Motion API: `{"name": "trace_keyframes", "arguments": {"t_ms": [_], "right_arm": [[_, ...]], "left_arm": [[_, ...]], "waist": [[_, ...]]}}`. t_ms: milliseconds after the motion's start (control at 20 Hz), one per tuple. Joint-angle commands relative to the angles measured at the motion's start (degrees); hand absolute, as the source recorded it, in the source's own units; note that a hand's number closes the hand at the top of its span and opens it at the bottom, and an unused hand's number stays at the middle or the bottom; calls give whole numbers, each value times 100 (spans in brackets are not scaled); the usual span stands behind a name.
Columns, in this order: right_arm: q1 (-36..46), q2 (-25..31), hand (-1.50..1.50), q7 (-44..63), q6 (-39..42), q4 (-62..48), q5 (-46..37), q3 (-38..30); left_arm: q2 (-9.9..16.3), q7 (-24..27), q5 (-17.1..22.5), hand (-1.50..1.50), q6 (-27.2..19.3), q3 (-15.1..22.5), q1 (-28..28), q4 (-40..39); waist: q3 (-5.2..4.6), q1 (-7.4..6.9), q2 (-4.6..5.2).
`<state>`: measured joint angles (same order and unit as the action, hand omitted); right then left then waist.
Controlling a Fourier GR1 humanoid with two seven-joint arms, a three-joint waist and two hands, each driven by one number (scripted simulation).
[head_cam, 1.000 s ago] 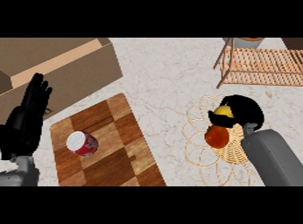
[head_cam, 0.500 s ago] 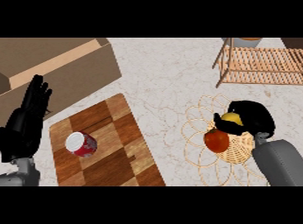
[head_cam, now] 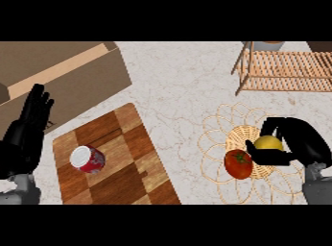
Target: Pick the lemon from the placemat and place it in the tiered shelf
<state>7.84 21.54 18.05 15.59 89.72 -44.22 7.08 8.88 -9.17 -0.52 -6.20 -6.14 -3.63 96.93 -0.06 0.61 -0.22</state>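
Right hand (head_cam: 300, 144) over woven placemat (head_cam: 215, 129), fingers and thumb curled round lemon (head_cam: 268, 142). Tomato (head_cam: 238, 164) lies on placemat, touching thumb side of that hand, just beside lemon. Tiered shelf (head_cam: 293, 71) well beyond fingertips. Left hand (head_cam: 23, 137) rests at left edge, fingers straight, holding nothing. Red can (head_cam: 88, 159) on cutting board (head_cam: 126, 139). Cardboard box (head_cam: 52, 72) beyond left fingertips; contents cannot tell.

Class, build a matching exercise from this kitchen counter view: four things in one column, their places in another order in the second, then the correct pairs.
Things:
1. lemon
2. tomato
3. red can
4. tiered shelf

Places:
A. on the wooden cutting board
B. upper right of the counter
C. in the right hand
D. on the woven placemat, beside the lemon

Pairs: 1-C, 2-D, 3-A, 4-B
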Motion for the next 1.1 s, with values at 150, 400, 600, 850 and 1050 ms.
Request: {"name": "trace_keyframes", "arguments": {"t_ms": [150,400,600,850,1050], "right_arm": [[210,-572,150,859,31,1865,1118,-943],[493,-337,150,2102,270,3019,1371,-1730],[730,240,150,2451,694,3219,1678,-2459],[1210,674,150,2137,698,2351,1802,-2964],[1245,541,150,1552,5,1620,1196,-2784]], "left_arm": [[50,-144,-33,0,-5,-16,-44,46],[-47,193,7,0,15,-36,143,24],[-153,-153,-104,0,-55,156,107,208],[-278,25,-106,0,-35,208,177,264],[-168,-13,-26,0,75,75,134,189]], "waist": [[-1,88,-33],[-7,35,-17],[4,-19,4],[6,-70,18],[7,-97,26]]}}
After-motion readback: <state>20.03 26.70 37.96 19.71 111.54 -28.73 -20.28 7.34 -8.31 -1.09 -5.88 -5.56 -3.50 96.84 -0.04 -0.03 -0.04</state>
